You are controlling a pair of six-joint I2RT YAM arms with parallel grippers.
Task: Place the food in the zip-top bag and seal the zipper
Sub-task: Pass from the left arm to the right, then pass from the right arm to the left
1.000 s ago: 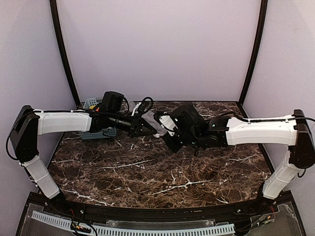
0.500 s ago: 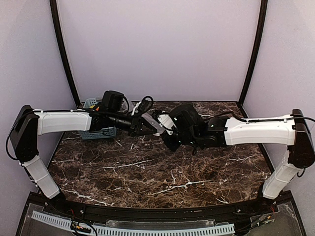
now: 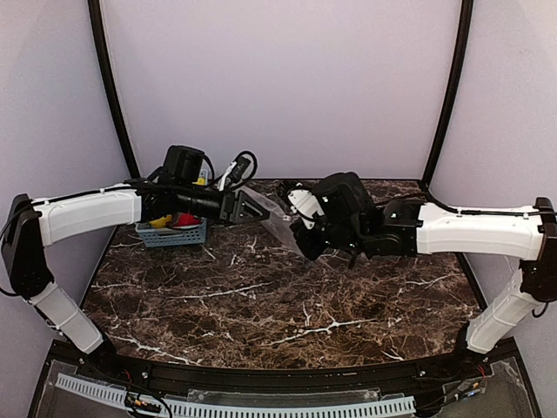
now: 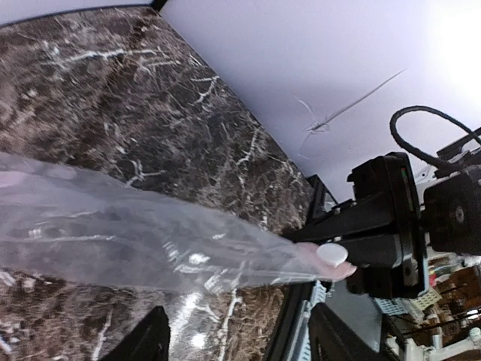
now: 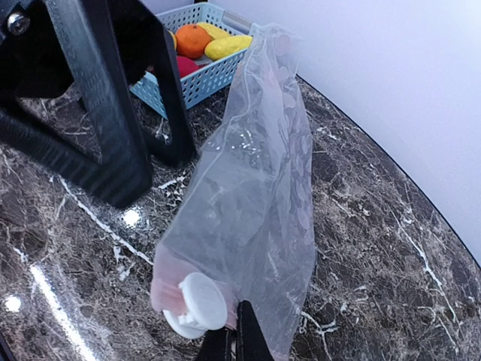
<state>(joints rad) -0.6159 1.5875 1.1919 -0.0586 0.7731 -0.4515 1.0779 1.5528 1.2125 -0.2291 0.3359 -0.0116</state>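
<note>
Since the left arm has swung back toward the left edge of the bench (image 3: 287, 322) within the last second, the two tools no longer meet at the middle. They now stand apart, and the right arm has shifted slightly toward the right edge.

Nearest: the right tool (image 5: 234, 340). Its fingers are narrow, pinched on the mouth corner of the zip-top bag (image 5: 255, 195), just beside the white slider (image 5: 201, 301) at the end of the pink zipper (image 5: 161, 289). The bag sits over the middle of the bench, toward the far edge, and extends from this grip toward the left tool. No contents are visible inside it.

Next: the left tool (image 3: 257, 209). Its fingers stand wide apart. In the right wrist view the bag lies beside them, not between them.

Farthest: the blue-grey basket (image 5: 199, 79) at the far left corner. The food lies inside it: an orange ball (image 5: 192, 39), a yellow piece (image 5: 225, 47) and a red piece (image 5: 184, 65). The left arm's retreat has uncovered the basket in the overhead view.

Assessment: the right tool alone now carries the bag. Loading has not begun, so sealing must wait. The freed left tool, near the basket, is probably placed to fetch the first piece. Whether the mouth is open enough cannot be told.
</note>
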